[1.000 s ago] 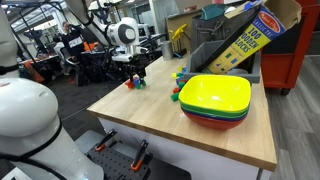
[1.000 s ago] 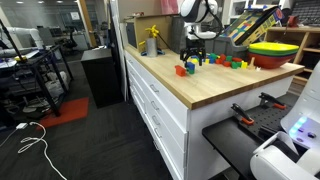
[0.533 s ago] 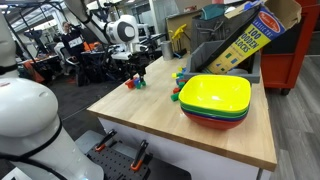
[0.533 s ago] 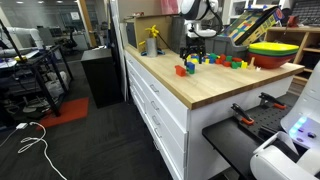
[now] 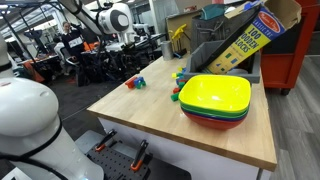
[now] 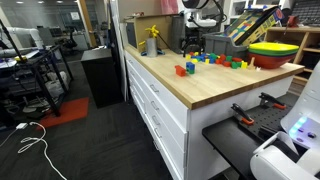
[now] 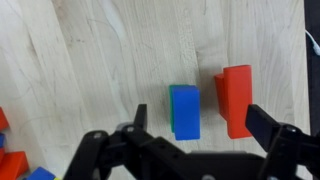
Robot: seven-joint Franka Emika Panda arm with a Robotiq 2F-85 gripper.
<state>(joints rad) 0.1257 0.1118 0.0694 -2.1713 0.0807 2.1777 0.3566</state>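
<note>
Blue block (image 7: 184, 110): rectangular, flat on top of a green block that shows along its left side, beneath the gripper (image 7: 195, 118), whose jaws stand wide apart and empty. Red block (image 7: 235, 98): just right of it, not touching. Edge blocks (image 7: 6, 160) at lower left: cut off by the frame, shapes unclear.

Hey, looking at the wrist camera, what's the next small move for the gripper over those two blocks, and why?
Probably keep raising the gripper up and away from the blue block. Its jaws stand open above the table, and both that block and the red block lie within their span, so closing here might catch both.
</note>
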